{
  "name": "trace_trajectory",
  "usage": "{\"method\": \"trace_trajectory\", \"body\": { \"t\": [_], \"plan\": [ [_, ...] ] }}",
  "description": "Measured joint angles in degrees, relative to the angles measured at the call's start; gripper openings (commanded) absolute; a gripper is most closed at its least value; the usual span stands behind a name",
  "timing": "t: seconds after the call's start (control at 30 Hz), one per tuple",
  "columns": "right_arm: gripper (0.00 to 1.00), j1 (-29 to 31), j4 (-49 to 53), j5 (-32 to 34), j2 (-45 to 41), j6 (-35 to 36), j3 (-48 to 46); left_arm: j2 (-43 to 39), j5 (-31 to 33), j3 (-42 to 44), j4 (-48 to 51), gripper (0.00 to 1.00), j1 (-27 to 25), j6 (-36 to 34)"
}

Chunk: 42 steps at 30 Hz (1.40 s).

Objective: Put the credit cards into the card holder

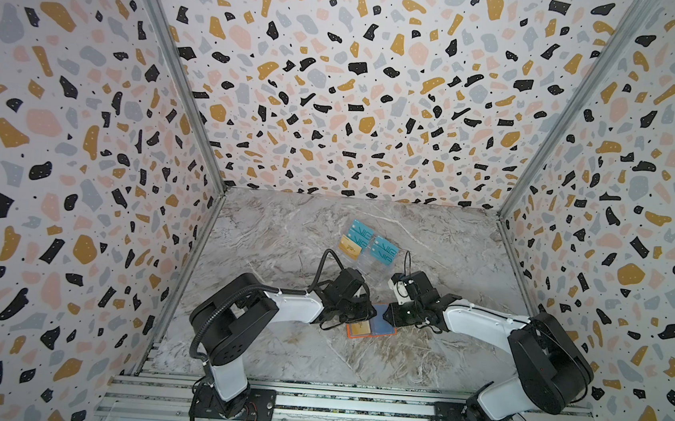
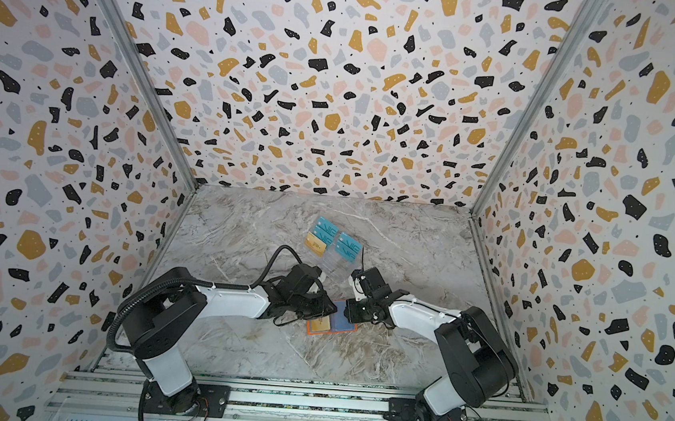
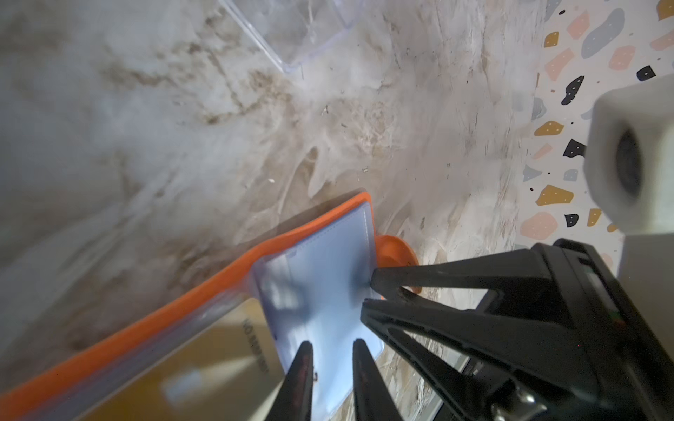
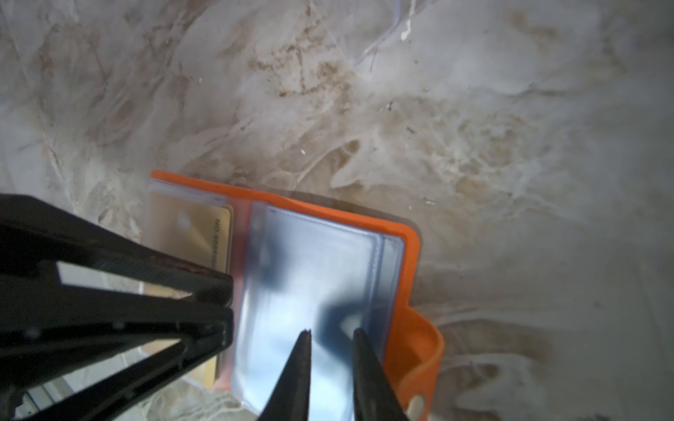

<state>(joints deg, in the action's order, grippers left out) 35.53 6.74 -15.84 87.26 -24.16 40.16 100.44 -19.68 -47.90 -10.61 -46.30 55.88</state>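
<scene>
The orange card holder (image 1: 382,328) (image 2: 342,324) lies open on the marble, between both grippers. A tan-gold credit card (image 1: 359,329) (image 4: 189,229) (image 3: 164,371) sits under the clear sleeve of its left half. The right half shows empty bluish sleeves (image 4: 321,262). My left gripper (image 3: 332,342) (image 1: 368,311) hovers over the sleeves near the spine, jaws a little apart, nothing between them. My right gripper (image 4: 332,331) (image 1: 391,313) is over the sleeves near the snap tab (image 4: 419,402), also narrowly open and empty. Another credit card (image 1: 350,248) stands in the rack behind.
A clear plastic rack (image 1: 368,264) (image 3: 291,29) stands just behind the grippers, holding teal VIP cards (image 1: 384,250). Terrazzo walls close in the left, right and back. The aluminium rails with the arm bases (image 1: 235,402) run along the front.
</scene>
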Motion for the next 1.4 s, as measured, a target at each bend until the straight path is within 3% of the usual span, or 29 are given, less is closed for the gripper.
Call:
{"method": "trace_trajectory", "body": {
  "t": [0.67, 1.03, 1.4],
  "plan": [
    [0.23, -0.2, -1.7, 0.0, 0.2, -0.2, -0.5, 3.8, 0.1, 0.1, -6.4, 0.25, 0.0, 3.8],
    [0.23, -0.2, -2.5, -0.2, 0.2, -0.6, -0.8, 3.8, -3.2, 8.0, -21.7, 0.25, 0.0, 12.7],
    [0.23, -0.2, -3.0, -0.4, 0.2, -1.1, -1.0, 2.9, -4.8, 9.9, -24.4, 0.27, 0.0, 14.2]
  ]
}}
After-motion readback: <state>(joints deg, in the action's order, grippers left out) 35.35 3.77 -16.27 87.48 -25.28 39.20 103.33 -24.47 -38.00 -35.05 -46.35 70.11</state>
